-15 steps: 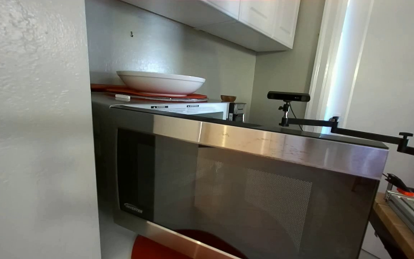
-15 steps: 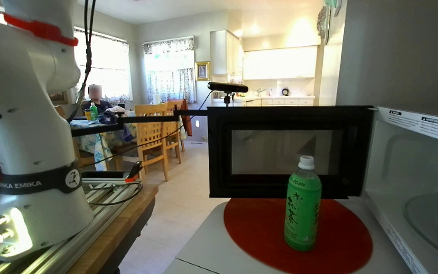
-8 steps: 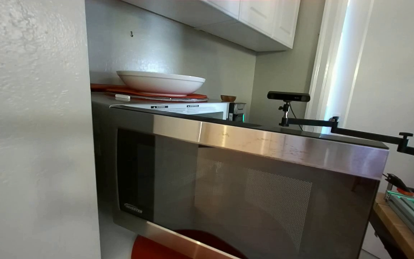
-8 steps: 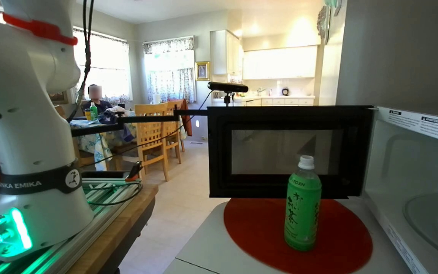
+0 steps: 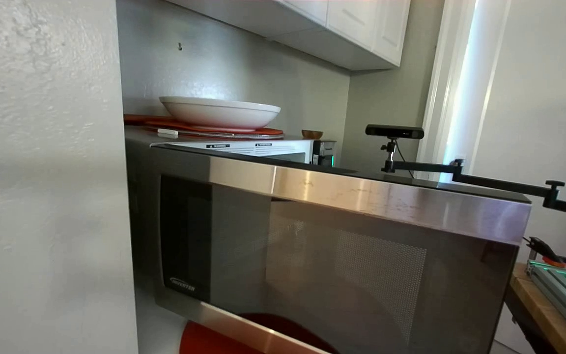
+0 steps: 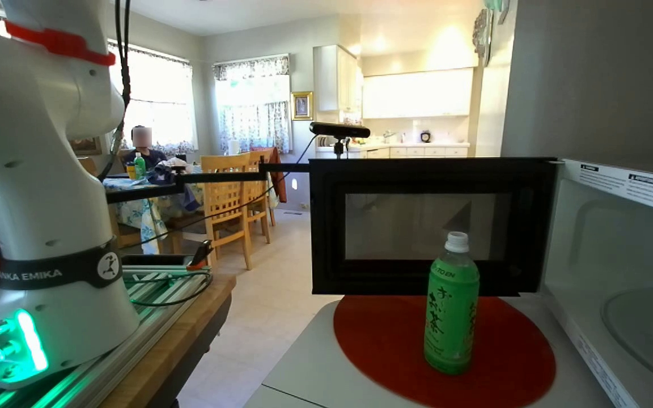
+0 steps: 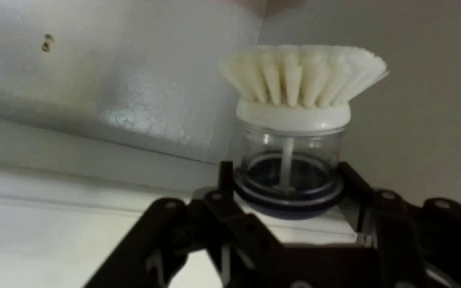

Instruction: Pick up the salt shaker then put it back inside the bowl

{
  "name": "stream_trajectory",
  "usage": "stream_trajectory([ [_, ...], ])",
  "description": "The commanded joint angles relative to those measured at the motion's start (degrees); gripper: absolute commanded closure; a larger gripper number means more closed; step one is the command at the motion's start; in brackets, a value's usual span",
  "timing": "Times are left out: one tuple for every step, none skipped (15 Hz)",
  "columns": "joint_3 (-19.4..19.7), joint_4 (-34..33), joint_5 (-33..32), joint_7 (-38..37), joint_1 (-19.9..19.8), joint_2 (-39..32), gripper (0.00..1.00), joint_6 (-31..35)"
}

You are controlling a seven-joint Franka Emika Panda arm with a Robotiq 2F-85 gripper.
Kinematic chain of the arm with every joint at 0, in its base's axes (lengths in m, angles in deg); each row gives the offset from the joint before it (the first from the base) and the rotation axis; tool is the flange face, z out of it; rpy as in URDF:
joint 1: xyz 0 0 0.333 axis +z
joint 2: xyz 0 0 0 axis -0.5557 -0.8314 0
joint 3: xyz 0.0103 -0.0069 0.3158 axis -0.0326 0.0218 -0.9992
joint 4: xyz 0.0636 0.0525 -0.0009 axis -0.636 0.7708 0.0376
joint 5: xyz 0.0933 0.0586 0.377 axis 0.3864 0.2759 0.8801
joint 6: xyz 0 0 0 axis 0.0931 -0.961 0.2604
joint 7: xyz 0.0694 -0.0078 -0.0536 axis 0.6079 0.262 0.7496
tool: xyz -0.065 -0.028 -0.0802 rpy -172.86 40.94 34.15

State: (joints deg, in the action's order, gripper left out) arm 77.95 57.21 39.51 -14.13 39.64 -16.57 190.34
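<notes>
The hand [image 7: 288, 176] is closed on the dark end of the salt shaker [image 7: 293, 118], seemingly a brush, bristles outward. The arm [image 6: 49, 209] has shifted slightly; its base light [image 6: 32, 340], white a second ago, glows green; the bowl [image 5: 220, 113] is unmoved.

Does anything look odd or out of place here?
Two things stand out. In the wrist view, the gripper holds a bristled brush, odd because the task names a salt shaker. And the microwave door stands wide open in both exterior views, where one would usually expect it shut. I see no spill.
</notes>
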Motion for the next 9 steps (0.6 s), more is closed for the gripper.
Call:
stream_trajectory([
  [-1.03,2.31,-2.44,-4.11,-2.97,-0.26,0.62,1.75],
  [-0.05,2.39,-2.82,-5.44,-3.29,-1.0,0.62,2.52],
  [3.45,2.84,-0.94,-5.41,-1.14,-1.73,0.62,3.39],
  [4.79,2.71,-1.18,-6.62,-0.97,-2.45,0.62,3.68],
  [7.18,2.45,-1.51,-8.14,-0.11,-3.6,0.62,4.43],
  [9.02,2.59,-1.38,-9.39,0.57,-4.37,0.62,4.88],
  [11.7,1.97,-1.46,-11.09,1.83,-5.6,0.62,5.31],
  [13.95,2.11,-1.12,-12.53,2.92,-6.51,0.62,5.98],
  [17.06,1.66,-1.04,-14.5,4.68,-7.94,0.62,6.95],
])
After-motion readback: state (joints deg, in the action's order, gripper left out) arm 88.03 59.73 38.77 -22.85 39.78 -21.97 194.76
